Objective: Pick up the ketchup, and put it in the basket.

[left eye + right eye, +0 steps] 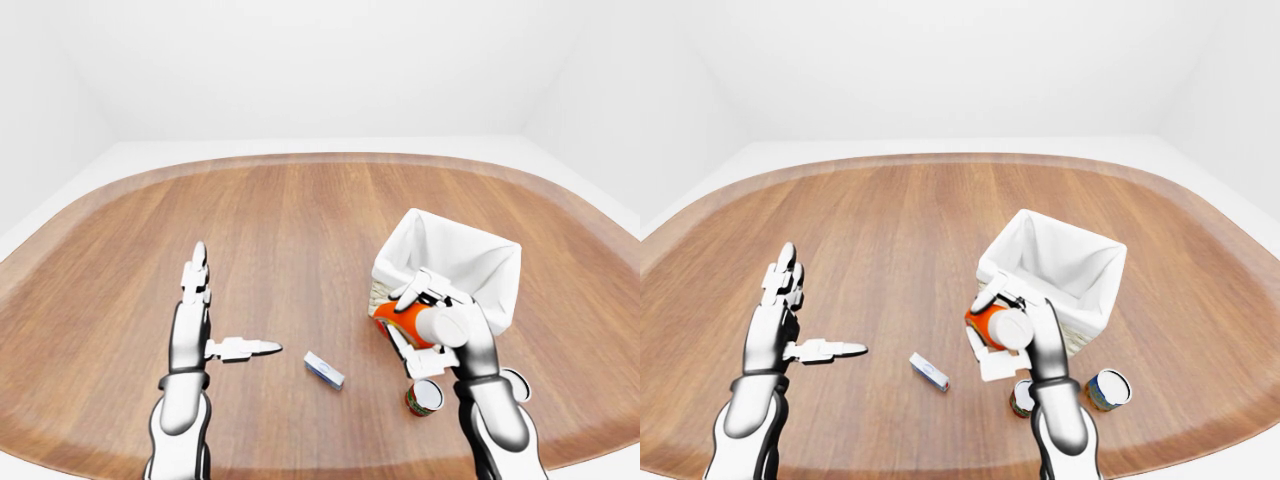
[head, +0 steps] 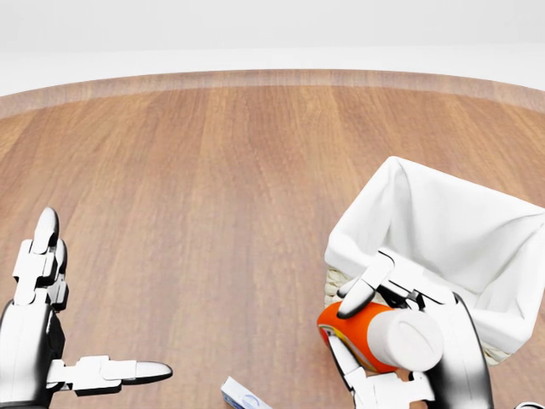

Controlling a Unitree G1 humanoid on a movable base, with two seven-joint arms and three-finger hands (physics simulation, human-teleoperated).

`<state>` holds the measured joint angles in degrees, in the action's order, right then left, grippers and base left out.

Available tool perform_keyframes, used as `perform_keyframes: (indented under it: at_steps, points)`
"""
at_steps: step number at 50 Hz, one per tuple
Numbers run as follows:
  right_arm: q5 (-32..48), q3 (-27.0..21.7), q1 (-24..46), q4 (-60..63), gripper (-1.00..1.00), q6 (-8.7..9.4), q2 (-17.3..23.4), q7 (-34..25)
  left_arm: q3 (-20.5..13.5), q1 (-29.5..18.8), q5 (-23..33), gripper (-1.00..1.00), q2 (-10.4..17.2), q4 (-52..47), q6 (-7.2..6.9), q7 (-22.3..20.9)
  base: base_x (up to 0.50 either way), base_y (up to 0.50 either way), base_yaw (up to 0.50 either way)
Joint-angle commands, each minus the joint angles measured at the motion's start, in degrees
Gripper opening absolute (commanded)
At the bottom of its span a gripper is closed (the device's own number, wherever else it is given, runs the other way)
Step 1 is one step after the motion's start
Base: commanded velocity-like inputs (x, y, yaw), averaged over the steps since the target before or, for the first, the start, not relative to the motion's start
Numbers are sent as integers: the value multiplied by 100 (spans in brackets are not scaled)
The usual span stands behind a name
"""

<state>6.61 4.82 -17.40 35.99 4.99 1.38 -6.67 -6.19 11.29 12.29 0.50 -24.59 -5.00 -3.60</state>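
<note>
The ketchup [image 2: 362, 332] is an orange-red bottle with a white cap. My right hand [image 2: 400, 341] is shut on it and holds it tilted, cap toward the camera, just left of the basket's near corner. The basket [image 2: 443, 230] is white-lined with a woven wall and stands at the right of the wooden table; it also shows in the left-eye view [image 1: 450, 265]. My left hand [image 1: 205, 320] is open and empty, fingers spread above the table at the left.
A small white and blue box [image 1: 324, 370] lies on the table between my hands. A can [image 1: 424, 397] stands below my right hand, and a second can [image 1: 1108, 389] stands to its right. The table's curved edge [image 1: 300, 160] runs along the top.
</note>
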Motion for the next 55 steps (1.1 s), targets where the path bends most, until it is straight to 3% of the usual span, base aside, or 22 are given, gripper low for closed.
perform_keyframes:
  at_steps: [1, 10, 28, 36, 55]
  points:
    - [-199, -150, 119, 81, -100, 1, -7, 199, -16, 5, 13, 100, -5, -64, 0, -17, 0, 0, 0]
    - [-128, -354, 212, 426, -100, 1, -54, 79, -1, 4, 27, 100, -4, -24, 0, -8, 0, 0, 0]
    - [948, -1081, 1516, 1192, -100, 1, 261, -712, 36, -26, 52, 100, 4, 21, 0, 16, 0, 0, 0]
    - [1391, -1425, 2184, 925, -100, 1, 534, -1107, 67, -26, 64, 100, 3, 20, 0, 25, 0, 0, 0]
    - [2123, -1652, 3302, -588, -100, 1, 1191, -1373, 181, -13, 123, 100, -4, 51, 0, 61, 0, 0, 0]
